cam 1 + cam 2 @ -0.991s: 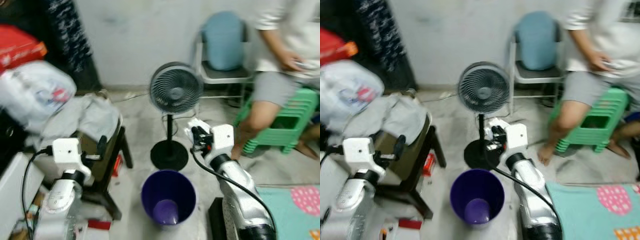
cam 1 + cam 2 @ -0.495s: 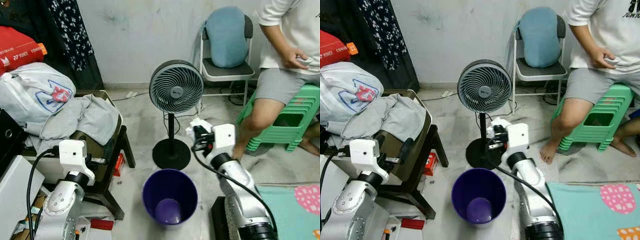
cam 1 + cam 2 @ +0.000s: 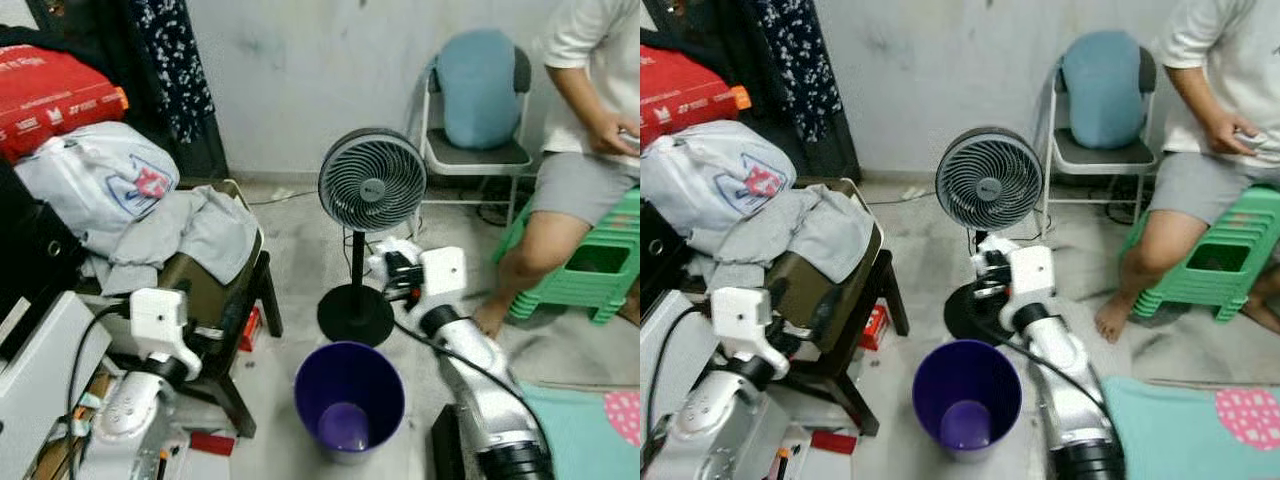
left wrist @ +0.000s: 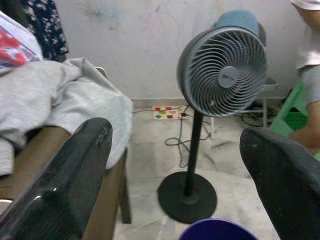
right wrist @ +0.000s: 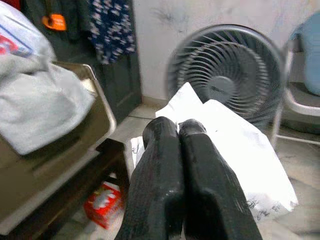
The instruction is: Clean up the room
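The bin stands at bottom centre, the fan behind it, the chair with clothes at left.

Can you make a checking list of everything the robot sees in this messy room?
Surface: grey stone floor, bare near the fan.
Job's things: white paper pinched in the right gripper; purple bin on the floor below it.
Clutter: grey clothes and a white bag heaped on a stool; red box under it.
Grippers: right shut on the paper, above and beyond the bin; left gripper open, by the stool.
Cables: power strip and cord by the wall.
Surroundings: fan, chair with blue cushion, person sitting on green stools.
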`<state>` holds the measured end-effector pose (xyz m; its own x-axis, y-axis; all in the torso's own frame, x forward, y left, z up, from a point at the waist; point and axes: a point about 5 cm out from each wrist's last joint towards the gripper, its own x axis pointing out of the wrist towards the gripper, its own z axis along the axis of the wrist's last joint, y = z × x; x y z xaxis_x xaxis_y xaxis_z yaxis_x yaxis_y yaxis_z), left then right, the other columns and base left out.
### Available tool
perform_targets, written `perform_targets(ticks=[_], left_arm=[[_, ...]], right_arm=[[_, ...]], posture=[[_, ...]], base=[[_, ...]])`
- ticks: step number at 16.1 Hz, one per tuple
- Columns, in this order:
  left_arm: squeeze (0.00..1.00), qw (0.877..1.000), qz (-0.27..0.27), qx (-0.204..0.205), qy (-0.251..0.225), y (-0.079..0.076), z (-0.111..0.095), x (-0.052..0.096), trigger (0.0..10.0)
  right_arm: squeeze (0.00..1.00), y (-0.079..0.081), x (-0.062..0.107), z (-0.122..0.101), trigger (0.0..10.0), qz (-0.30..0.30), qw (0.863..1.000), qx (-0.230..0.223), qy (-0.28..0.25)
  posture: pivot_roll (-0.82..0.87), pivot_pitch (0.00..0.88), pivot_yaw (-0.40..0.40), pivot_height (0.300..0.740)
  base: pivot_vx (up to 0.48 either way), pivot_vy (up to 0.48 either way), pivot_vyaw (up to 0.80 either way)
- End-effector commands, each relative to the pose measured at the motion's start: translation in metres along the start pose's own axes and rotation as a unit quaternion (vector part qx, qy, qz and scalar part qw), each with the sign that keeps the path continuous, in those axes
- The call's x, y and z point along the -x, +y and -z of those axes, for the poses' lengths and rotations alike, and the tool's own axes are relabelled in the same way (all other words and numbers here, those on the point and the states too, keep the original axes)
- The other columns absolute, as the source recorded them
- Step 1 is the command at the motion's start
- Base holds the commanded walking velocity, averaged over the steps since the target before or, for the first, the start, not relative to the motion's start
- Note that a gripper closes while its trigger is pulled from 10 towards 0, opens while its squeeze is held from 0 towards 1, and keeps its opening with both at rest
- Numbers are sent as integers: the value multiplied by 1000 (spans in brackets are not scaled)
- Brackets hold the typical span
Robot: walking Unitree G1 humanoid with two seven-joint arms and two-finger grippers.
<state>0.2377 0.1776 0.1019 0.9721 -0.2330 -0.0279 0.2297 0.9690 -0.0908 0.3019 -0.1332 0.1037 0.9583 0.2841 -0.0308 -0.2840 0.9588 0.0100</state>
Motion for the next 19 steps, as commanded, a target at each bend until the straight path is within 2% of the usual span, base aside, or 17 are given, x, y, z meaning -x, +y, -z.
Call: perform_targets(ticks=[1,4,19], left_arm=[[0,1000,-1,-8,-5,4,-5,-1,10000],[0,1000,14,-4,-8,-1,-6,-1,10000],[0,1000,14,1,-10,0,-7,-1,10000]], right_arm=[[0,3,-2,0,10000,-4,1000,0,-1],[0,2,-1,0,10000,0,1000,-3,0],[0,3,-1,2,10000,4,1000,-8,1]], posture=[[-89,0,36,740],[-92,0,39,740],[-92,0,49,740]], base=[[0,0,0],[0,0,0],[273,0,0]])
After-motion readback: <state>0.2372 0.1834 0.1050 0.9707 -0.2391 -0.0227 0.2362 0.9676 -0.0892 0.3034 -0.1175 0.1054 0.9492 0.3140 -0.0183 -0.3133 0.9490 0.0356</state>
